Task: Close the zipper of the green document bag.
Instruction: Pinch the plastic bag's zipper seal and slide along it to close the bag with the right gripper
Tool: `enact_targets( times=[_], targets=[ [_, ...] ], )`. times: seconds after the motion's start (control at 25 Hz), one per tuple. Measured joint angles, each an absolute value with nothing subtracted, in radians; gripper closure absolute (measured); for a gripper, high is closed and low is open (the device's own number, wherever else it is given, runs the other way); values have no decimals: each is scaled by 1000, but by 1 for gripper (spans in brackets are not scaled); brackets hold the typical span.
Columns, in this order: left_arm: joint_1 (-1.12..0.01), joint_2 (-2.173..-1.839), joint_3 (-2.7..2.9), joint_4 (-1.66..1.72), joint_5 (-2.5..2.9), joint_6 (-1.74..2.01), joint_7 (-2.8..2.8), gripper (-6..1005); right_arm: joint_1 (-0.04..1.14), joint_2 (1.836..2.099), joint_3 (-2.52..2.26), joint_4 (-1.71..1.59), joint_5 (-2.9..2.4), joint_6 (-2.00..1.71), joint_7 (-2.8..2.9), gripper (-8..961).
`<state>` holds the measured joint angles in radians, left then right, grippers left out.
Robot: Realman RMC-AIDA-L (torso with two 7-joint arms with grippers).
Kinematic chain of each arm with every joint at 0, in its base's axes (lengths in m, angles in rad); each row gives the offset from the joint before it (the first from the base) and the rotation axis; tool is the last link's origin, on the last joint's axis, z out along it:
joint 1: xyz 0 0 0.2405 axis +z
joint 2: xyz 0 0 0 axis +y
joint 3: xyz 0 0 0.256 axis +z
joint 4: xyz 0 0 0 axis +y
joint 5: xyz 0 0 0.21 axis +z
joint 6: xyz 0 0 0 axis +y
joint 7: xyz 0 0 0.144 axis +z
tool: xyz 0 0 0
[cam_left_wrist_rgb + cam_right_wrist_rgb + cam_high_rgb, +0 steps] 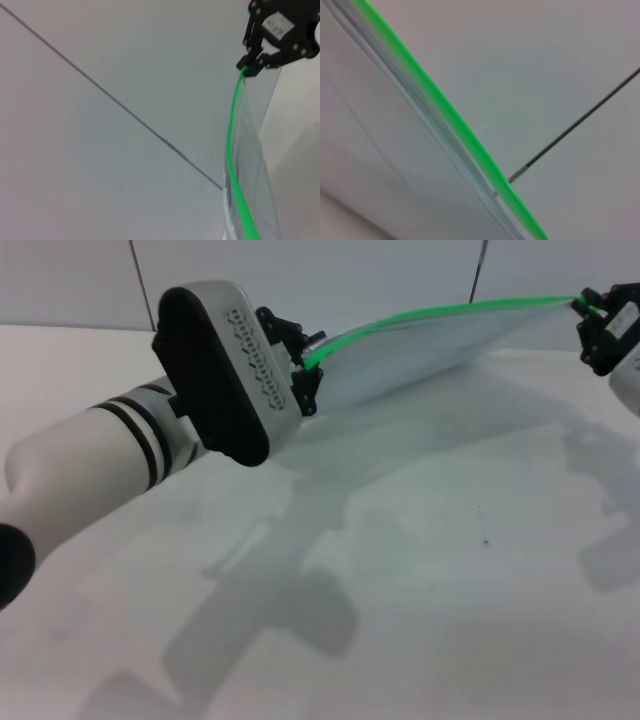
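Note:
The green document bag (420, 350) hangs in the air above the table, stretched between my two grippers, with its zipper (440, 308) as the top edge. My left gripper (308, 365) is shut on the zipper's left end, partly hidden behind my own wrist. At the far right, my right gripper (592, 308) pinches the other end. The left wrist view shows the right gripper (246, 69) shut on the green zipper (231, 145), with the translucent bag (255, 165) below. The right wrist view shows the zipper (450, 112), bag and seamed wall. I cannot make out the slider.
The white table (450, 570) lies below the bag, carrying only shadows of the arms. A pale wall with a thin dark seam (125, 110) stands behind. My bulky left forearm (110, 450) fills the left foreground.

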<state>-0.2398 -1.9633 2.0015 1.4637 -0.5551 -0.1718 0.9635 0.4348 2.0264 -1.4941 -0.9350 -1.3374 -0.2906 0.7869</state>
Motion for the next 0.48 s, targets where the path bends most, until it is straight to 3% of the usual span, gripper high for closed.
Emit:
enact_targets(
  times=[0.48],
  targets=[
    [-233, -1962, 1978, 1468, -555, -166, 965, 934, 428, 2029, -1476, -946, -1336, -303, 792, 833]
  ],
)
